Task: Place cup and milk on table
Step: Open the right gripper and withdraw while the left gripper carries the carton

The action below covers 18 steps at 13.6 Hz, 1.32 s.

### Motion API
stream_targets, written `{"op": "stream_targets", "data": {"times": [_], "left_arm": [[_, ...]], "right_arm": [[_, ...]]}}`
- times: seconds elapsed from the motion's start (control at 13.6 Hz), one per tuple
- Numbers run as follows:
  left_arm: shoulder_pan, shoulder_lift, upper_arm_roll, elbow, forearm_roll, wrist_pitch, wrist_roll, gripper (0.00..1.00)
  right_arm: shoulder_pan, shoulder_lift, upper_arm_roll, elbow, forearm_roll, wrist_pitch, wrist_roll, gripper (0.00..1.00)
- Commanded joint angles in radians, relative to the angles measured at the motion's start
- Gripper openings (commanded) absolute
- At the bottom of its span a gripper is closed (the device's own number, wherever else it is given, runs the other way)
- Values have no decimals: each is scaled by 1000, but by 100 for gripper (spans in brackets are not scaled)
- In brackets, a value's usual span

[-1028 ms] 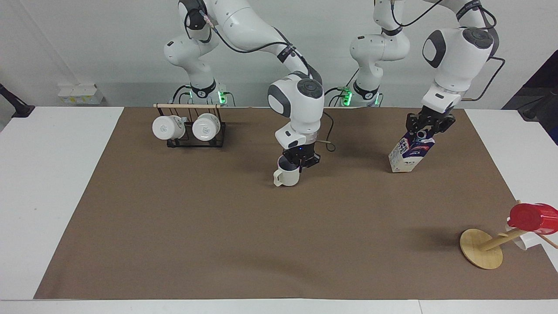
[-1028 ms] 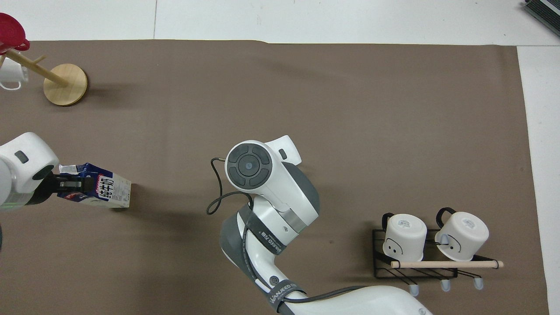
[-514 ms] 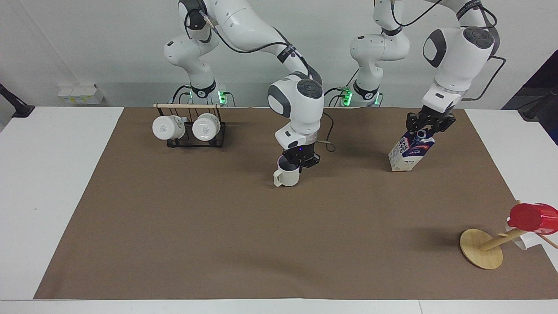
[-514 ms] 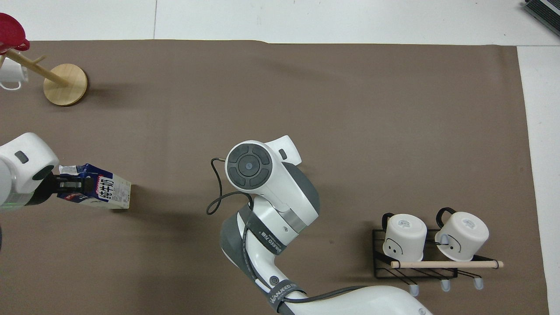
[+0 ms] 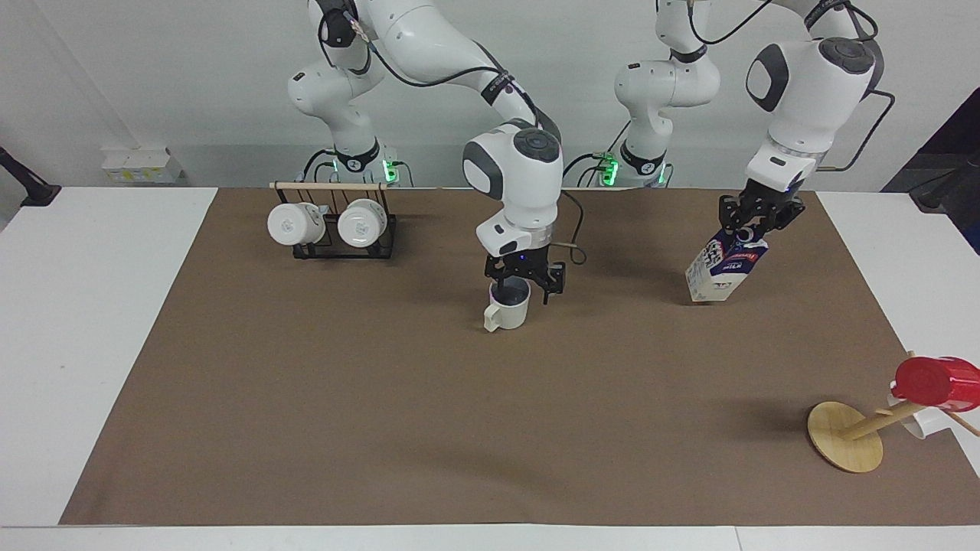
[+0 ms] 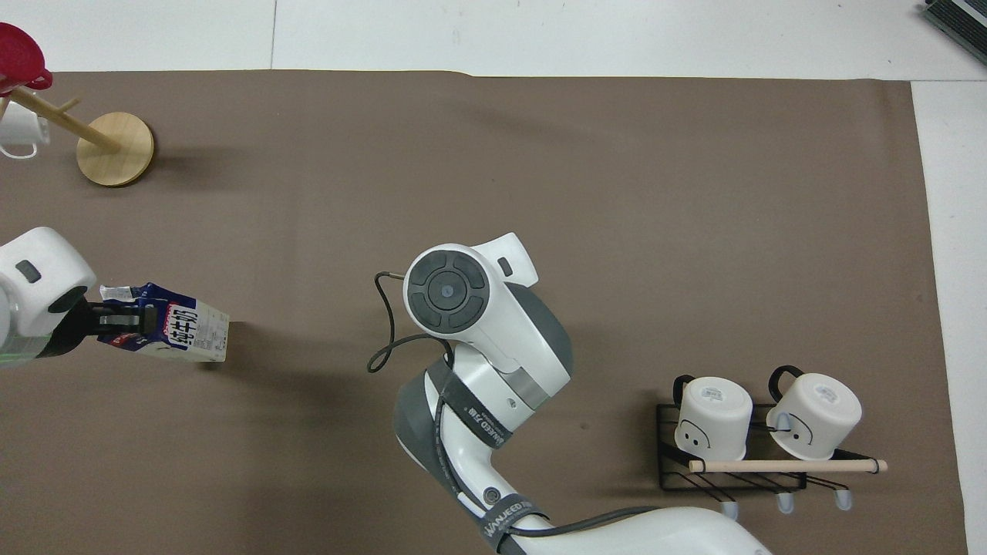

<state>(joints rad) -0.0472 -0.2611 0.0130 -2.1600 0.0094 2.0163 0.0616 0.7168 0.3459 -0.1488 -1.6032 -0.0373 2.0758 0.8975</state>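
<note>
**Cup released; milk carton not yet set down**

Going by the facing view. The cream-white ceramic mug with a loop handle, the cup (image 5: pixel 508 311), stands upright on the large white table (image 5: pixel 99 306) with its brown paper-like sheet, directly below the right gripper. Its mouth faces up; its handle points toward the right arm's side and away from the robots. The right gripper (image 5: pixel 525 281) gripped the rim half a second ago; it has since lifted slightly, and its fingers are now spread wide just above the rim. Judgement: cup placement is complete.

The left gripper (image 5: pixel 758 218) is clamped on the dark-blue gable top of the small blue-and-white milk carton (image 5: pixel 723 264). The carton has risen slightly; its base sits just off the sheet. Its long axis is tilted, base swung toward the cup. Judgement: levelling, lowering and release remain.
</note>
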Motion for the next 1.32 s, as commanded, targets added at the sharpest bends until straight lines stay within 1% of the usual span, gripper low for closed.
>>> {"op": "stream_targets", "data": {"times": [0.0,0.15,0.37,0.51,0.66,0.88,1.03,1.25], "left_arm": [[-23,3,-8,28,9,-30,-49,47],[-97,-6,-14,28,9,-30,-136,46],[-235,-12,-43,35,9,-30,-360,41],[-307,-3,-53,60,9,-21,-477,41],[-368,0,-53,63,9,1,-572,41],[-416,14,-53,57,9,90,-646,40],[-448,25,-53,48,9,145,-698,37],[-474,45,-53,28,14,215,-746,36]], "right_arm": [[-75,-109,9,-26,2,-107,-142,100],[-118,-148,9,-27,2,-178,-234,100],[-186,-197,9,-32,2,-258,-346,100],[-244,-231,9,-32,10,-311,-435,100],[-311,-261,9,-32,22,-347,-500,100],[-391,-298,9,-32,22,-370,-580,100],[-447,-314,9,-27,23,-397,-638,100],[-517,-346,9,-27,25,-445,-710,100]]}}
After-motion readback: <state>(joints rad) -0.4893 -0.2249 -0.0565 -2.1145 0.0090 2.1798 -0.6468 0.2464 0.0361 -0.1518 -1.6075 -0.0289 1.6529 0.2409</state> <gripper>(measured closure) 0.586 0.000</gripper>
